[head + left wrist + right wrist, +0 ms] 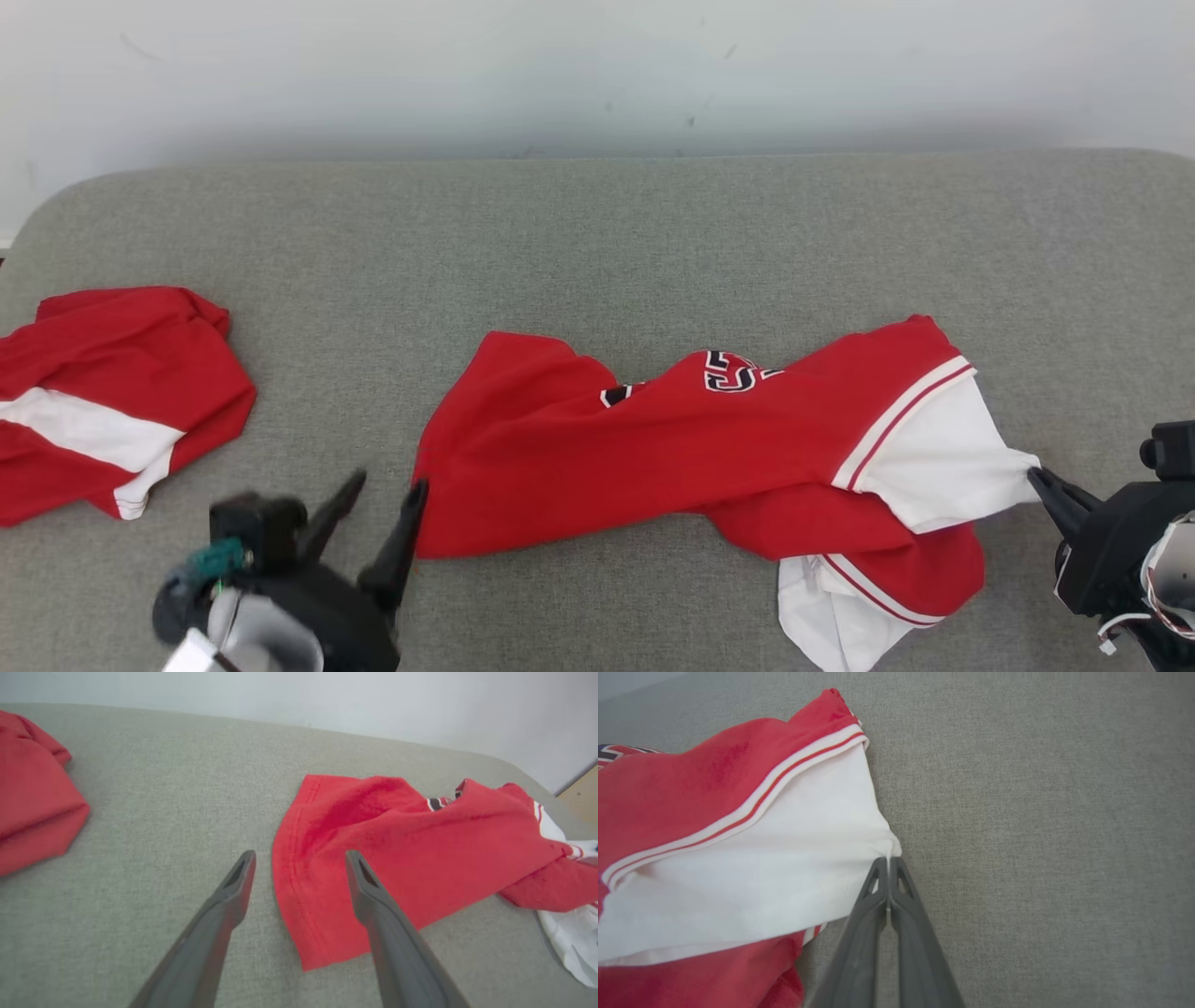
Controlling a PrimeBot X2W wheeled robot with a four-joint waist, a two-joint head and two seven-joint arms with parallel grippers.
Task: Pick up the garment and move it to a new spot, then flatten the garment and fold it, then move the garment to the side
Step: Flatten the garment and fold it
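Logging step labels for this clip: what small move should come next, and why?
Probably close the left gripper on the garment at its red hem: its open jaws straddle that edge, while the right gripper is shut on the white corner, so both ends could be pulled flat.

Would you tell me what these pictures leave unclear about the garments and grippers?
Jersey: head view, folds hide most of its print.
Second garment: head view, left edge cuts it off.
Left gripper: head view, its body is blurred.
Right gripper: right wrist view, shut jaws hide how much jersey they pinch.
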